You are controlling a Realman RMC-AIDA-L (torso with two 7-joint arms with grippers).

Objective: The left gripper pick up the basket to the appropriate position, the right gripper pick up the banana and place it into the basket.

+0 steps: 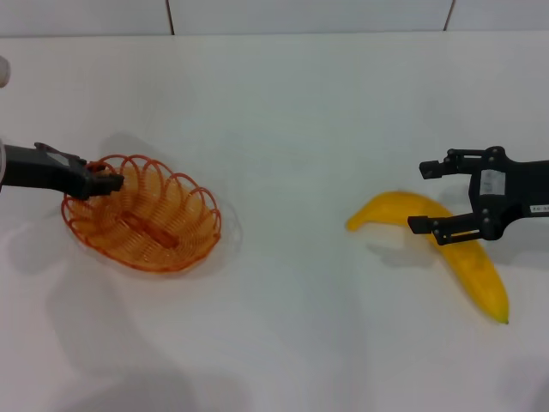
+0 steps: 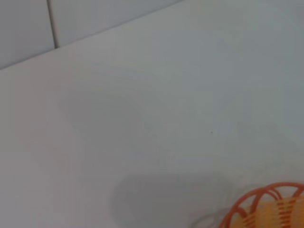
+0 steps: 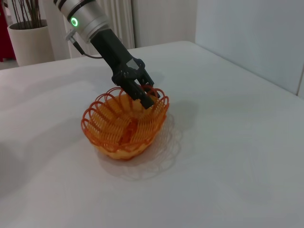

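bench (image 1: pixel 343 112) white | basket (image 1: pixel 163 223) at left: light stiff weave, take by a rim loop; left tool (image 1: pixel 110 182) closing on its near rim | banana (image 1: pixel 467 257) at right: smooth, bruisable, grip mid-body; right tool (image 1: pixel 426 197) wide open above it, holding nothing | white labels on tools unreadable

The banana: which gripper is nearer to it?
Right. The right gripper hangs open over the banana, one finger across its middle. The left gripper is far away, at the rim of the basket.

Overhead head view; basket (image 1: pixel 141 215) perhaps shared.
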